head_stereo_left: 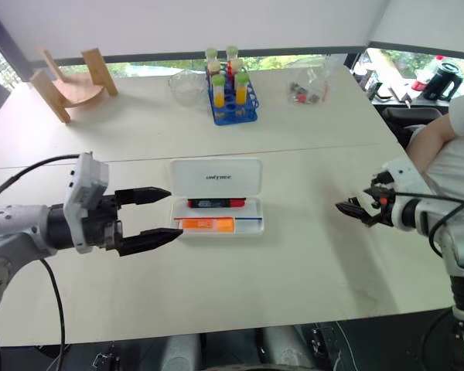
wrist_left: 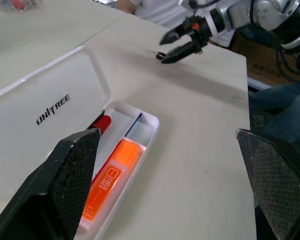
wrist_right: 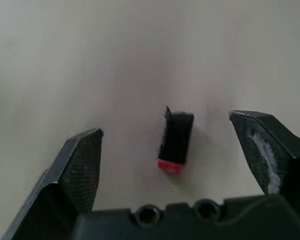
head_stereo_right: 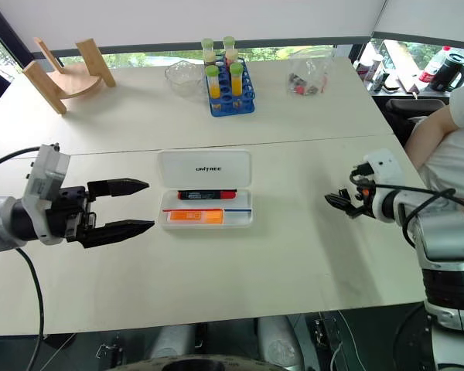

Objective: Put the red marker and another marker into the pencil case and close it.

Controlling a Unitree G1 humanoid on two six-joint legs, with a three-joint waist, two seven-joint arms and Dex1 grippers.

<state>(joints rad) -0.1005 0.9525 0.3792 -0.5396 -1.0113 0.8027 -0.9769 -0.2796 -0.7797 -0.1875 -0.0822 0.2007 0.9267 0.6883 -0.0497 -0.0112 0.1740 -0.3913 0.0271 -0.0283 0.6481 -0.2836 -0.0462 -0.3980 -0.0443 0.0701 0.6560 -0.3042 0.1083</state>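
The pencil case (head_stereo_left: 216,195) lies open at the middle of the table (head_stereo_left: 309,263), lid folded back away from the robot (dark lettering showing on it). Inside the tray, the red marker (head_stereo_left: 215,203) lies along the hinge side and the orange highlighter (head_stereo_left: 207,225) along the near side, with a thin pen beside it. The left gripper (head_stereo_left: 150,216) hovers just left of the case, fingers spread wide and empty. The right gripper (head_stereo_left: 354,210) hangs well to the right of the case, fingers apart, over a small black-and-red block (wrist_right: 175,141) on the tabletop
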